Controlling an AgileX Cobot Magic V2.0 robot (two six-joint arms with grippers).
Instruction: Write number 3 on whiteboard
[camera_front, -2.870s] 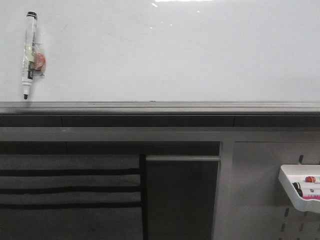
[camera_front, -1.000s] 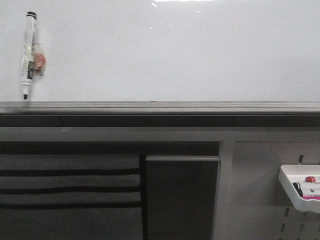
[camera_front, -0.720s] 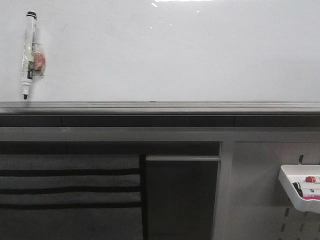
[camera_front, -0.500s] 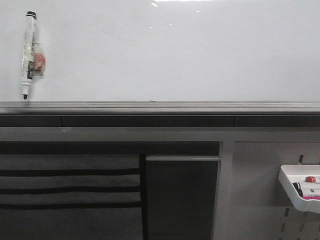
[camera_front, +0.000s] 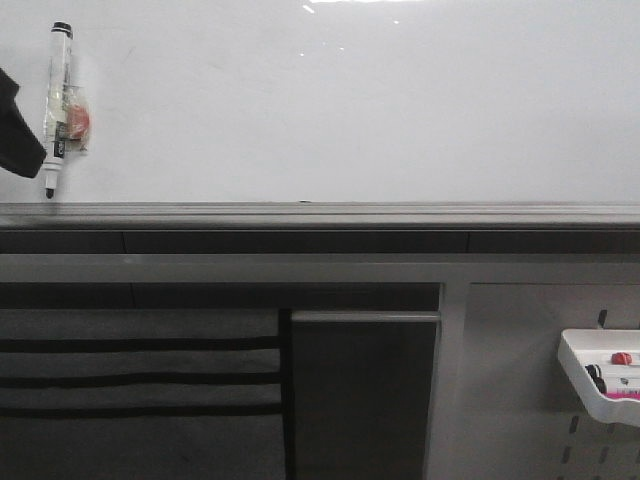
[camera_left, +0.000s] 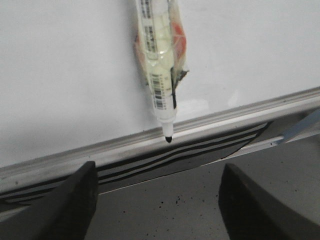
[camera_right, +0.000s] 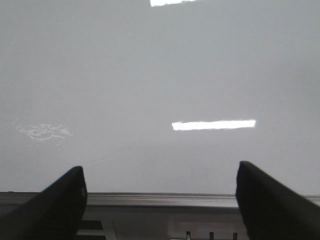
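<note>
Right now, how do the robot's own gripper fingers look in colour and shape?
Both grippers have plain, matte black fingers, broad and wedge-shaped with rounded edges: left fingers, right fingers. No cables or markings are visible. In the front view only a black left-arm part shows.

Below the ledge: we see a dark cabinet panel (camera_front: 365, 395) beside black-striped grey slats (camera_front: 140, 380).
Right: pale pegboard (camera_front: 520, 380), white tray (camera_front: 600, 385).
Light: overhead glare.

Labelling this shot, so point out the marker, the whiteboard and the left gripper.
marker (camera_left: 159, 60): left wrist view, mid-barrel.
whiteboard (camera_front: 350, 110): front view, bare face.
left gripper (camera_left: 160, 200): left wrist view, between the fingertips.
</note>
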